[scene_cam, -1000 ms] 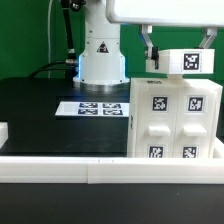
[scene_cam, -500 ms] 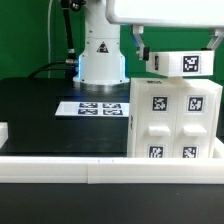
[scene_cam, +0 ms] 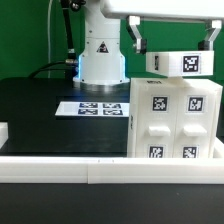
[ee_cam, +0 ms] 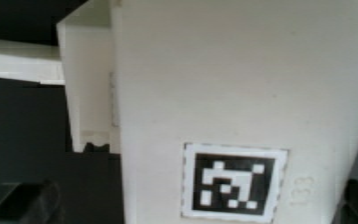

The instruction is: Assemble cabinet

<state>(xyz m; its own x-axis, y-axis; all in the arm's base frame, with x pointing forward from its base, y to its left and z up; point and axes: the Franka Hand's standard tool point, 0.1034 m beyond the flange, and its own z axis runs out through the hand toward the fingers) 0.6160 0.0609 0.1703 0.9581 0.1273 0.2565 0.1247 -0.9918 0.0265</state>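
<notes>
The cabinet body [scene_cam: 178,118] is a big white box with black-and-white tags, standing at the exterior view's right. A smaller white tagged top block [scene_cam: 182,63] rests on it. My gripper [scene_cam: 173,42] hangs over that block, its jaws open wide, one finger [scene_cam: 133,40] on each side and clear of it. In the wrist view the top block [ee_cam: 229,90] with its tag fills the picture, and the dark fingertips [ee_cam: 5,204] stand apart from its sides. My gripper [ee_cam: 190,205] holds nothing.
The marker board [scene_cam: 95,107] lies on the black table behind the cabinet's left side. The white robot base [scene_cam: 100,55] stands at the back. A long white rail [scene_cam: 100,172] edges the front. A small white piece [scene_cam: 3,131] sits at the left edge.
The jaws have spread wider apart, away from the top block's sides, and the gripper has risen a little. The block stays on the cabinet body.
</notes>
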